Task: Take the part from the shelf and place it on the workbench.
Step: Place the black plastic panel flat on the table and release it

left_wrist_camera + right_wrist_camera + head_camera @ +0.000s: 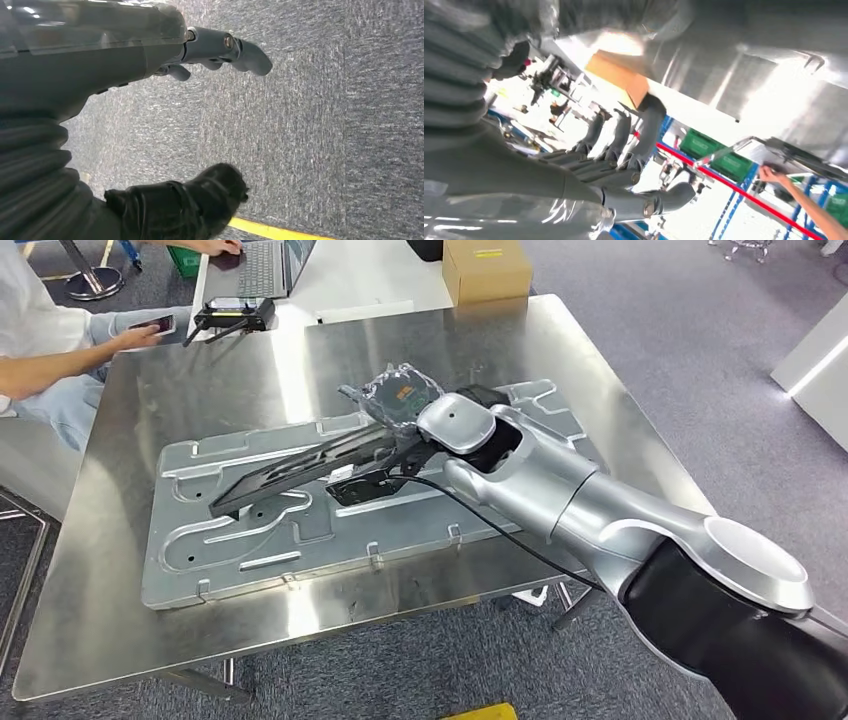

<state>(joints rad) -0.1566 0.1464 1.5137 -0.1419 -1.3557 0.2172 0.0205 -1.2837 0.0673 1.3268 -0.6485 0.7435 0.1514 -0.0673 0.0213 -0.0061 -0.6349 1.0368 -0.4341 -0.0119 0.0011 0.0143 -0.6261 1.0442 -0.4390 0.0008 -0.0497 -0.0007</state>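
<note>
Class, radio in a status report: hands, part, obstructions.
Right hand over the metal panel on the workbench, grip unclear. Left hand open, hanging over floor. Nothing in the way.

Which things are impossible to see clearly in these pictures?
- Head view: the fingers of the right hand are mostly hidden, so its hold on the black part is unclear.
- Right wrist view: the picture is blurred and overexposed; the part cannot be made out beside the fingers.
- Left wrist view: the left hand is partly cut off.
</note>
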